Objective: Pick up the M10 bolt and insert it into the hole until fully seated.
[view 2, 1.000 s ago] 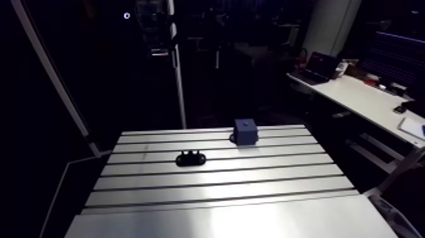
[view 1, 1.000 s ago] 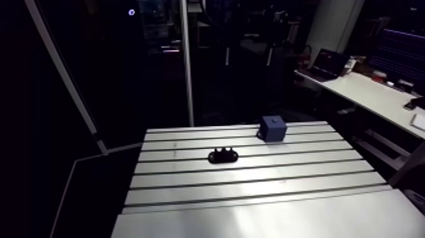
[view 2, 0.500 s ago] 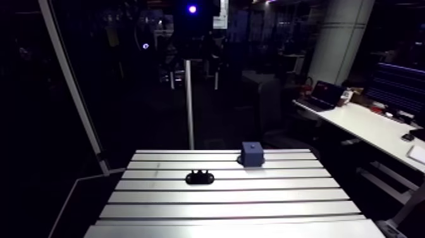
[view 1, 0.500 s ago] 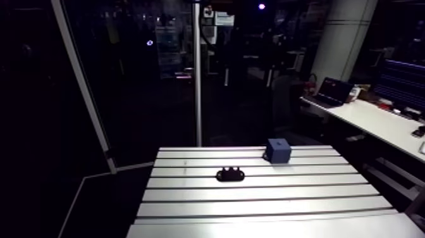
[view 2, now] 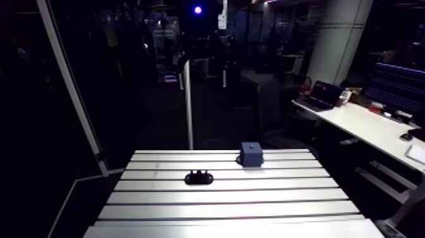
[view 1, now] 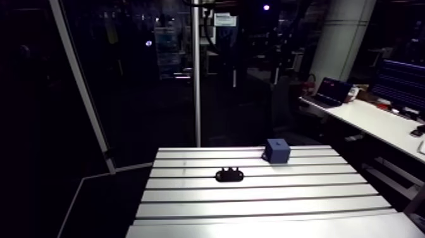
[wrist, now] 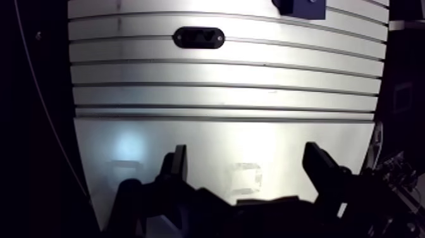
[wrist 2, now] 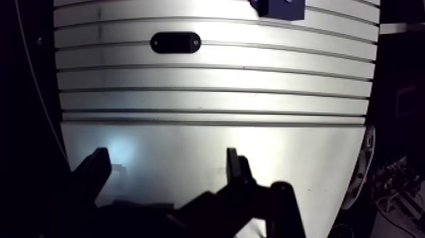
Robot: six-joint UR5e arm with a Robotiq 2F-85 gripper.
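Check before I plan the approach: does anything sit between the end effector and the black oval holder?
Nothing visible: only slotted table lies between the open end effector and the holder; the blue block stands aside.

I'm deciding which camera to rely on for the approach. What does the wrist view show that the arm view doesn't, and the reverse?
Only the wrist view shows the gripper: fingers apart, nothing between them. Only the arm view shows the blue block whole; the wrist view catches just part of it. Both show the slotted table, the black oval holder on it, and the block lying beyond the holder.
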